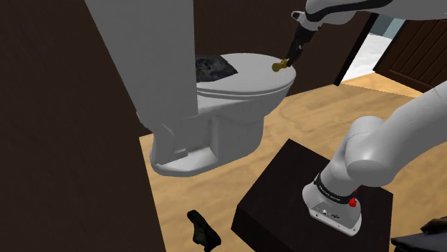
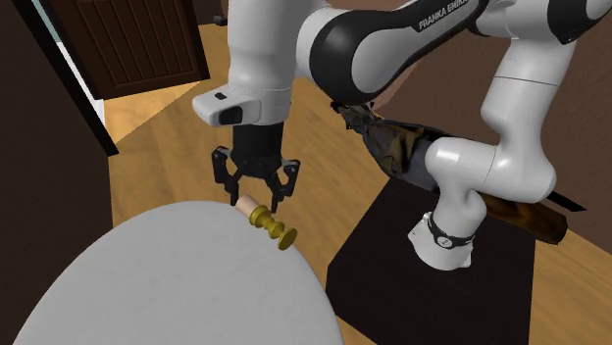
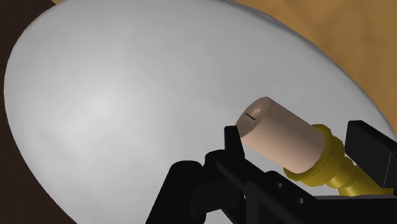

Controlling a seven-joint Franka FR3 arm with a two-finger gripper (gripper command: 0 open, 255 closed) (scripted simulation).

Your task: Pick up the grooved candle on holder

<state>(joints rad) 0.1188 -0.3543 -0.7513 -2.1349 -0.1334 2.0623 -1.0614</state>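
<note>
Hand point(image 2: 261, 196) is narrowed onto the candle point(image 3: 284, 137): one finger sits against the pale peach wax, the other at the yellow ridged holder point(image 3: 334, 172). We read that as gripped, but skewed. The candle sits tilted in the hand at the edge of the white toilet lid point(image 2: 167, 284), and we can't tell whether it's clear of the lid. Grasp looks done to us; lift and clearance are left. Writing: the arm point(image 2: 392, 39) reads "FRANKA EMIKA". We see nothing legible on the candle, only a short dark wick mark on its end face.
</note>
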